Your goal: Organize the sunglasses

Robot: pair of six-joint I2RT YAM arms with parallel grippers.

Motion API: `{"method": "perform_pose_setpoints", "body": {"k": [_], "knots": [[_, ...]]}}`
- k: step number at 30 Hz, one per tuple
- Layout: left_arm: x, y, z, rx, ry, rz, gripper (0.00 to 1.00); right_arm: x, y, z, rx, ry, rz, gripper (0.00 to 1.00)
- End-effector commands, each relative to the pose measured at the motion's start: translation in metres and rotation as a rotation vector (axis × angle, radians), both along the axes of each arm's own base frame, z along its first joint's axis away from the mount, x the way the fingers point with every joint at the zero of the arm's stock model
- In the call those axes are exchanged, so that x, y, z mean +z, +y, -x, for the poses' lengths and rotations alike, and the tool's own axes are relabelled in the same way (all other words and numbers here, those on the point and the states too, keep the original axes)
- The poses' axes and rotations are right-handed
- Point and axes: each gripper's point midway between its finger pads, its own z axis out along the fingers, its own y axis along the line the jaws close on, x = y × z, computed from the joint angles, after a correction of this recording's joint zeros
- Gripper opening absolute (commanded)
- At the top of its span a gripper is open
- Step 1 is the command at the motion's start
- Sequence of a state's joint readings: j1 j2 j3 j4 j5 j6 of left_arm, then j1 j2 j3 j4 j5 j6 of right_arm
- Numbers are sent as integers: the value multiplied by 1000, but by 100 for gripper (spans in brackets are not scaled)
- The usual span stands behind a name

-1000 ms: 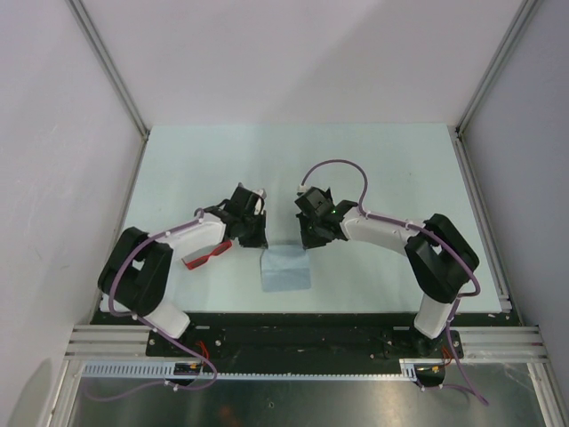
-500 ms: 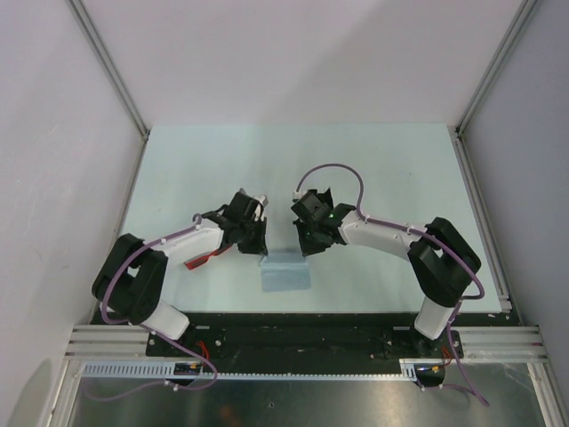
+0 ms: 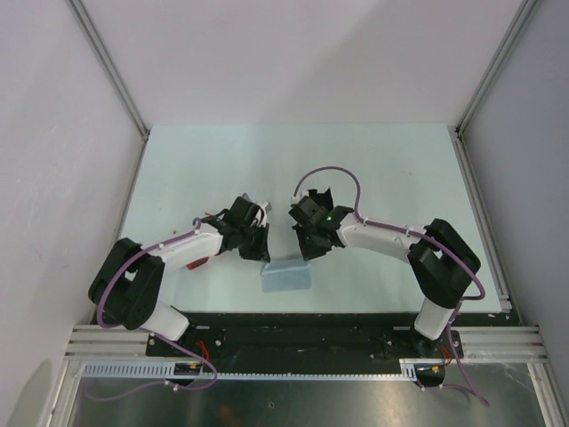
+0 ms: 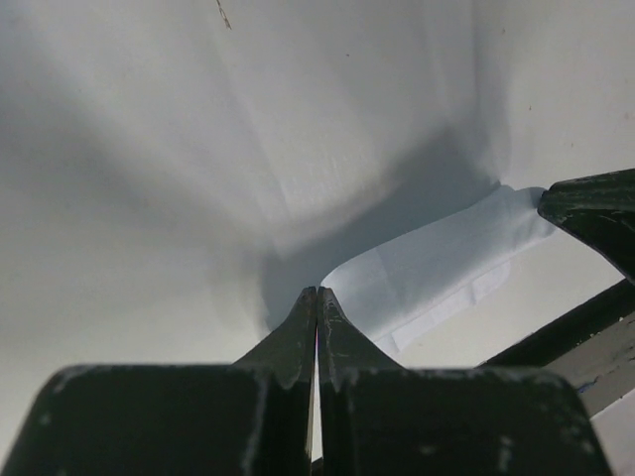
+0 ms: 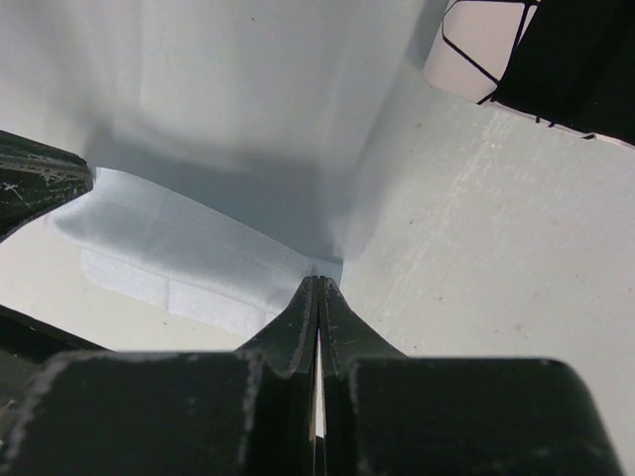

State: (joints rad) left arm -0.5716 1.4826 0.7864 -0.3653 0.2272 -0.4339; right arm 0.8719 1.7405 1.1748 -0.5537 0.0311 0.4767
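Light-blue cloth (image 3: 286, 274) pinched at its far corners | left gripper (image 4: 317, 294) and right gripper (image 5: 317, 283) both clamped tight on it | sunglasses (image 3: 202, 261) on table (image 3: 382, 160), mostly hidden beneath left arm (image 3: 182, 249) | risk: uneven pull slips a corner, fold collapses; that arm may sweep the sunglasses

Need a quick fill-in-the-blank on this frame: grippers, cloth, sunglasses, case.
1. The left gripper and the right gripper are both ____ on corners of the cloth.
2. The sunglasses peek out from under the ____ arm.
3. In the right wrist view, the case sits at the top ____.

Missing words: shut; left; right
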Motion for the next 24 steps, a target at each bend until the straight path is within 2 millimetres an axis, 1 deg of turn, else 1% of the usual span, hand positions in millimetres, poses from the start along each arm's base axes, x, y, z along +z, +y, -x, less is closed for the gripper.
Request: {"method": "perform_pose_setpoints", "body": {"k": [1,8,10,15,17,20,21,23,24], "knots": [[7,-4,6,-45,-19,22,1,7,-3,1,12,-35,11,0],[5,-3,5,-41,-15,12,0,4,-1,2,19,-41,14,0],[5,-3,6,-42,-15,8,0,4,0,4,24,-41,11,3],[2,0,8,-41,-7,-5,7,7,4,9,43,-38,-7,13],[1,1,9,-42,-2,-8,9,8,4,9,46,-37,-8,15],[2,-2,11,-56,5,3,19,7,4,10,47,-34,-7,19],[2,-2,12,-63,7,6,25,7,3,10,46,-34,-5,21],[3,-4,15,-75,15,20,31,8,3,11,51,-34,-4,23],[4,-4,14,-77,11,19,39,9,2,11,54,-36,-4,27]]}}
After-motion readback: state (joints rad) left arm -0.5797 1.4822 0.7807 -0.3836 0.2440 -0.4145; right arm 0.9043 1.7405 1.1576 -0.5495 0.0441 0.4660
